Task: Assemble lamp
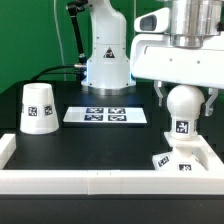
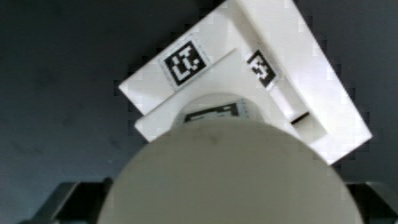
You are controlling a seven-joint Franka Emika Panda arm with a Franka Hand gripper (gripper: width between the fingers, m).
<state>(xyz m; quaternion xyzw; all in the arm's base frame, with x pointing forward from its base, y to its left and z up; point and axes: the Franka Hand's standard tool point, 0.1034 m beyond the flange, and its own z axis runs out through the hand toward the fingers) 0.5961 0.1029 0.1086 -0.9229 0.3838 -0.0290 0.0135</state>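
The ball-shaped white bulb is upright at the exterior view's right, its tagged neck pointing down at the post of the flat square base. I cannot tell whether the neck is seated on the post. My gripper is shut on the bulb, one dark finger on each side of the ball. In the wrist view the bulb fills the foreground, with the tagged base beyond it and my gripper around the ball. The tapered shade stands alone on the table at the exterior view's left.
The marker board lies flat at mid table. A white rail-like border runs along the front edge and up both sides, and the base sits against its right corner. The arm's white pedestal stands at the back.
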